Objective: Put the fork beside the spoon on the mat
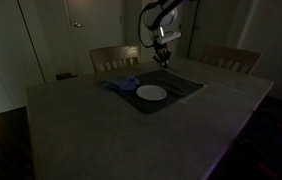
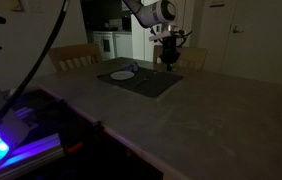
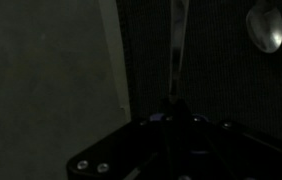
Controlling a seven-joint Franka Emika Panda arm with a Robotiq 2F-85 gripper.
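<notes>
The scene is dark. A dark mat [image 1: 184,88] lies on the table's far side, also shown in the other exterior view [image 2: 153,86] and in the wrist view [image 3: 221,75]. My gripper [image 1: 162,61] hangs over the mat's far edge in both exterior views [image 2: 168,63]. In the wrist view the gripper [image 3: 175,108] is shut on the thin shiny fork [image 3: 175,50], which points away over the mat. The spoon [image 3: 266,28] shows its bowl on the mat, to the right of the fork.
A white plate [image 1: 151,92] sits on the mat, also in the other exterior view [image 2: 122,75], with a bluish cloth [image 1: 121,84] beside it. Wooden chairs [image 1: 114,57] [image 1: 231,58] stand behind the table. The mat's edge meets bare grey tabletop [image 3: 41,80].
</notes>
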